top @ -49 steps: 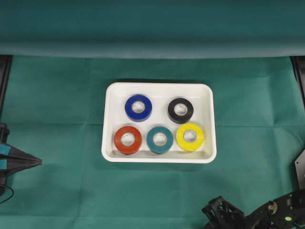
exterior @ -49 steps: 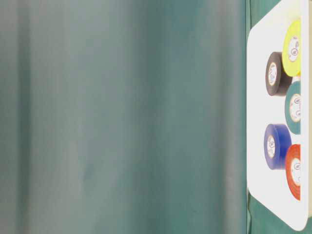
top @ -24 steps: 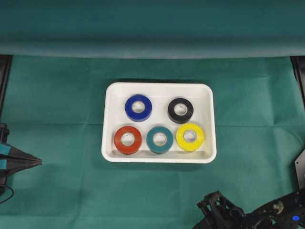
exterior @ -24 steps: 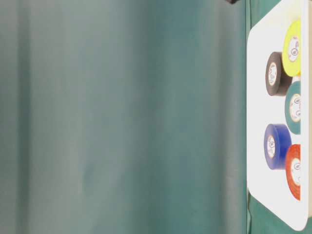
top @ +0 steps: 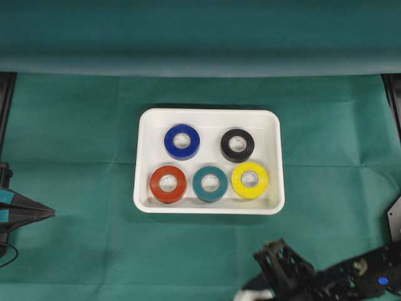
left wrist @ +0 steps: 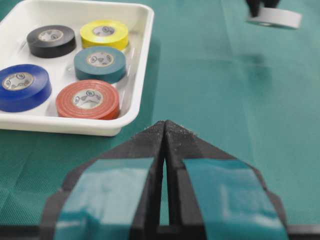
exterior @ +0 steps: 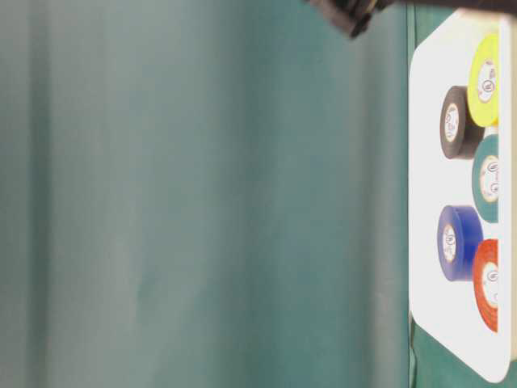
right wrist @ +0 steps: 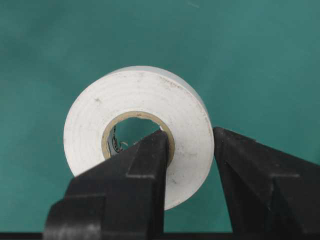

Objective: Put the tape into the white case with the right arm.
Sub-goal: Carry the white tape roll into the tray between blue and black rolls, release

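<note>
A white tape roll [right wrist: 140, 120] hangs just above the green cloth, and my right gripper [right wrist: 190, 134] is shut on it. One finger sits inside the roll's hole and the other presses on its outer face. From overhead this roll [top: 252, 293] and the right gripper [top: 262, 288] show at the bottom edge, below the white case [top: 210, 113]. In the left wrist view the roll [left wrist: 274, 17] is at the top right, far from the case [left wrist: 144, 55]. My left gripper [left wrist: 165, 126] is shut and empty, and rests at the far left [top: 49, 214].
The case holds several rolls: blue [top: 182, 141], black [top: 237, 145], red [top: 168, 184], teal [top: 210, 183] and yellow [top: 250, 180]. Its back middle floor [top: 210, 135] is bare. A green backdrop fold [top: 200, 63] runs along the far side.
The right arm has moved left and further into the overhead view, carrying the white roll, which now shows at the bottom edge. The left arm has not moved.
</note>
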Action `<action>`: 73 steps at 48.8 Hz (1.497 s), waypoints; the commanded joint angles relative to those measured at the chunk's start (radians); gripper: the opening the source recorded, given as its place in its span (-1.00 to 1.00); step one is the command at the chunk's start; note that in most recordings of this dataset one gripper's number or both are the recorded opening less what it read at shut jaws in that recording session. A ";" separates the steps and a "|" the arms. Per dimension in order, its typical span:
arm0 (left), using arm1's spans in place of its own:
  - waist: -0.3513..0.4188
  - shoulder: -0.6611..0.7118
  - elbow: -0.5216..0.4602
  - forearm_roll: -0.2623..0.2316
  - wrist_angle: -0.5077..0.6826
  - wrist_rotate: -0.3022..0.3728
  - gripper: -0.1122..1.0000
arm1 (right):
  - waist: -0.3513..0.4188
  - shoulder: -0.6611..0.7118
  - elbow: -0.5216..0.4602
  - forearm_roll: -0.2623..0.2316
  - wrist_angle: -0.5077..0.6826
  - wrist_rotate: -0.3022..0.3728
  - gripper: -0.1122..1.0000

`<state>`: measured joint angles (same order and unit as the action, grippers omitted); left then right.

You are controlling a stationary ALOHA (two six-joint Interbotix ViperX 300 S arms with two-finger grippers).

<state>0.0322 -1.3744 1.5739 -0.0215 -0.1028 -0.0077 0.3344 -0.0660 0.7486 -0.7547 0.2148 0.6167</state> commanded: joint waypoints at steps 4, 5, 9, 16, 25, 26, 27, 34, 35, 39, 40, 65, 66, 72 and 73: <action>0.002 0.009 -0.012 -0.002 -0.012 -0.002 -0.80 | -0.097 -0.026 -0.038 -0.020 0.011 0.000 -0.76; 0.002 0.009 -0.012 -0.002 -0.012 -0.002 -0.80 | -0.110 -0.026 -0.040 -0.021 0.009 -0.002 -0.76; 0.002 0.009 -0.012 -0.002 -0.011 -0.002 -0.80 | -0.170 -0.026 -0.043 -0.025 0.000 -0.002 -0.76; 0.002 0.009 -0.012 -0.002 -0.012 -0.002 -0.80 | -0.272 -0.026 -0.043 -0.040 -0.035 -0.003 -0.76; 0.002 0.009 -0.012 -0.002 -0.012 -0.002 -0.80 | -0.405 -0.023 -0.046 -0.086 -0.112 -0.003 -0.76; 0.002 0.009 -0.012 -0.002 -0.012 -0.002 -0.80 | -0.420 -0.021 -0.046 -0.091 -0.121 -0.005 -0.76; 0.002 0.009 -0.012 -0.002 -0.011 -0.002 -0.80 | -0.434 -0.020 -0.046 -0.095 -0.132 -0.005 -0.76; 0.002 0.009 -0.012 -0.002 -0.012 -0.002 -0.80 | -0.532 0.003 -0.052 -0.117 -0.204 -0.012 -0.76; 0.002 0.009 -0.012 -0.002 -0.012 -0.002 -0.80 | -0.552 0.009 -0.057 -0.118 -0.218 -0.015 -0.76; 0.002 0.009 -0.012 -0.002 -0.012 -0.002 -0.80 | -0.603 0.031 -0.069 -0.120 -0.249 -0.015 -0.76; 0.002 0.009 -0.012 -0.002 -0.012 -0.002 -0.80 | -0.614 0.037 -0.074 -0.120 -0.256 -0.015 -0.76; 0.002 0.009 -0.012 -0.002 -0.012 -0.002 -0.80 | -0.776 0.179 -0.190 -0.120 -0.278 -0.015 -0.76; 0.002 0.009 -0.012 0.000 -0.012 -0.002 -0.80 | -0.776 0.179 -0.190 -0.120 -0.278 -0.015 -0.76; 0.002 0.009 -0.012 -0.002 -0.011 0.000 -0.80 | -0.778 0.179 -0.189 -0.120 -0.281 -0.014 -0.76; 0.002 0.009 -0.012 -0.002 -0.012 0.000 -0.80 | -0.778 0.179 -0.189 -0.120 -0.282 -0.014 -0.76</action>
<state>0.0322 -1.3744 1.5739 -0.0215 -0.1043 -0.0077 -0.4418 0.1289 0.5844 -0.8728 -0.0583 0.6013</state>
